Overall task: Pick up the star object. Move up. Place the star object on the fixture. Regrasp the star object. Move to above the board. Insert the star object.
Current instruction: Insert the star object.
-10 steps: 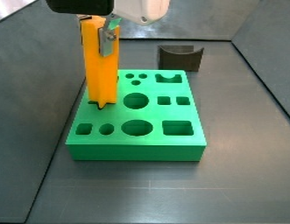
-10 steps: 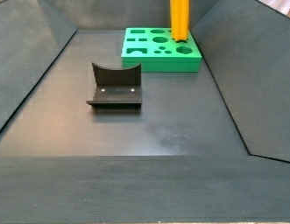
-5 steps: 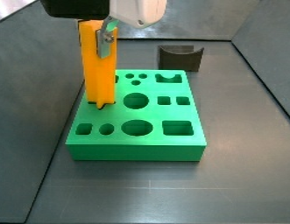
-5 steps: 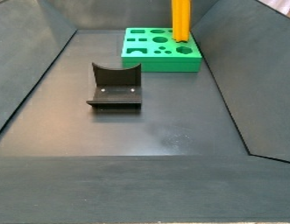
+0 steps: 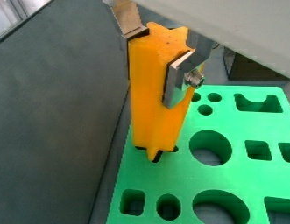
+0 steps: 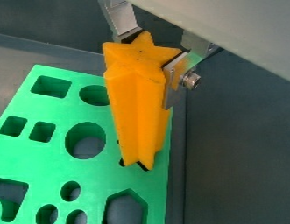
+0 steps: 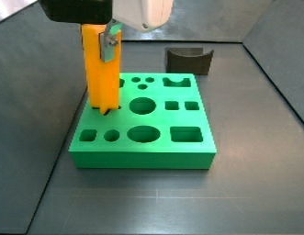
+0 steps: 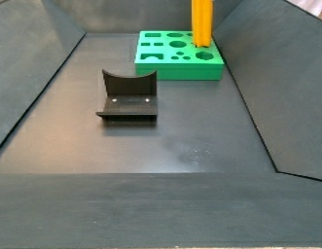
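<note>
I read even, diffuse overhead light across all views, with no harsh glare. The board [image 7: 144, 133] casts only a soft shadow. Around the gripper [image 5: 157, 54], both wrist views look slightly soft; side views stay sharp.

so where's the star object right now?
The star object stands upright in the gripper, its lower tip just over a hole near an edge of the board; the fixture sits apart behind the board.
</note>
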### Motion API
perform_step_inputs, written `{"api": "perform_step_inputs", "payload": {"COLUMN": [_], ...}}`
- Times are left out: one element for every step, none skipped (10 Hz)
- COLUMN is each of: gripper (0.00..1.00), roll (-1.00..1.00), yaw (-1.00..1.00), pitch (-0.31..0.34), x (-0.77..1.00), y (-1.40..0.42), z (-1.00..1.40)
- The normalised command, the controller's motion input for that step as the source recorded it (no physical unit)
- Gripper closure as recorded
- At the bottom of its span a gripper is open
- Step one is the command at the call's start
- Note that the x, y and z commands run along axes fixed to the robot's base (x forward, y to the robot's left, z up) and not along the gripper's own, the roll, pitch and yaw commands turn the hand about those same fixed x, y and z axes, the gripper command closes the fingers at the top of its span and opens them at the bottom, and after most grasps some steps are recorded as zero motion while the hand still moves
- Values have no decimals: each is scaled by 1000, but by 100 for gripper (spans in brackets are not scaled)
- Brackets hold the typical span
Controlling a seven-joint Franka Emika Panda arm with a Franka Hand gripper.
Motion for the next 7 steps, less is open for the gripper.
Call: {"api": "perform_step_inputs", "payload": {"gripper": [100, 100, 100, 100, 100, 100, 100], "roll": [-140, -120, -117, -124, -91, -56, -27], "yaw": [-66, -60, -57, -66, -46, -9, 0], "pitch": [-10, -10, -16, -19, -16, -11, -7], "x": [0, 0, 0, 0, 0, 0, 0], "y": [-60, -77, -86, -80, -49, -6, 0], "z": [-166, -160, -171, -174, -157, -151, -151]}}
